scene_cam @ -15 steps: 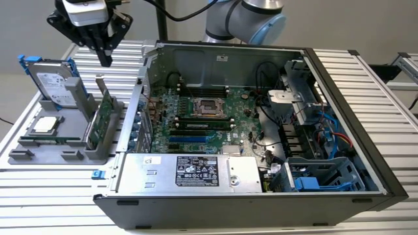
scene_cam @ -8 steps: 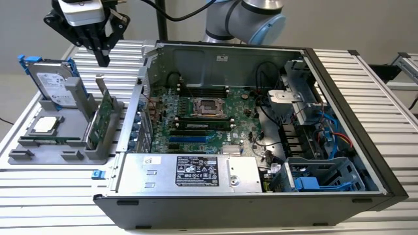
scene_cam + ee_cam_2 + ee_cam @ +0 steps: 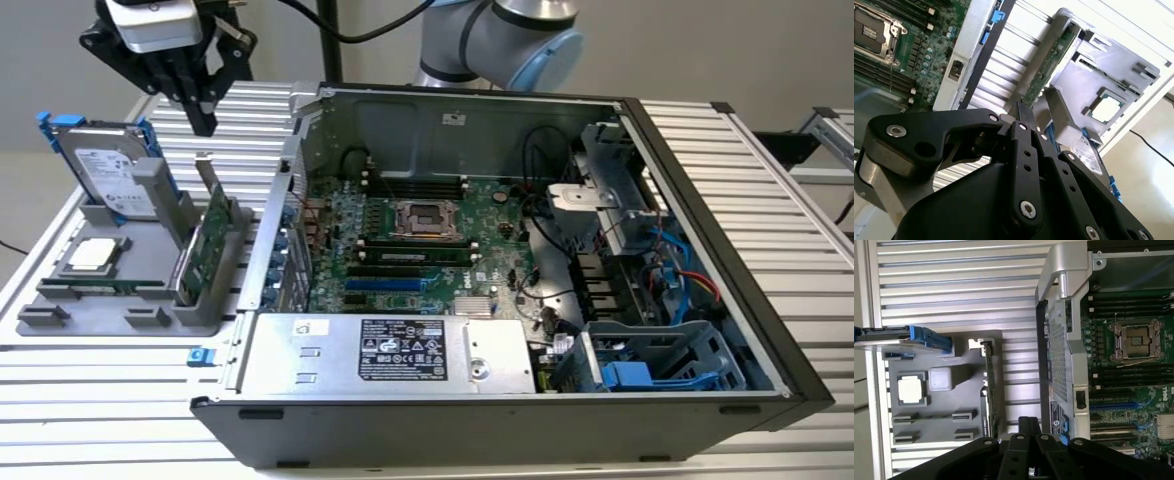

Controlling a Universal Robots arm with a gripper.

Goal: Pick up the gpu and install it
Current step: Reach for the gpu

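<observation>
Slatted metal tabletop (image 3: pixel 747 180) carries everything. Biggest item is the open PC case (image 3: pixel 467 440), centre to 3 o'clock of the exterior view, w/ the main board (image 3: pixel 400 240) bared. At 9 o'clock, just beside the case wall, sits a grey holder (image 3: pixel 80 300). A hard drive (image 3: pixel 114 175) w/ blue frame stands tilted at the holder's far end. The gpu (image 3: pixel 214 235) stands on edge in the slot nearest the case, green face showing, w/ its bracket (image 3: pixel 204 165) poking up at the far end. A small square chip (image 3: pixel 91 257) lies flat at 9 o'clock from the gpu.

Claw (image 3: pixel 203 124) hangs at 11 o'clock of the exterior view, tips together w/ nothing btwn them, pointing down. Key relation: the gpu lies at 6 o'clock from the claw, apart, no contact. Its long axis runs approx 12-to-6, parallel w/ the case wall. In the first wrist view the claw (image 3: pixel 1029 422) sits off the gpu (image 3: pixel 989 390) line, toward the case, so prob. not centred over the card.

Hard to tell:
- Card's lower edge is sunk in the holder.
- Its other face is turned away.
- Gap btwn tips and bracket is unclear in the exterior view.
- In the second wrist view the claw (image 3: pixel 1021 111) linkage covers the card's near end.
</observation>
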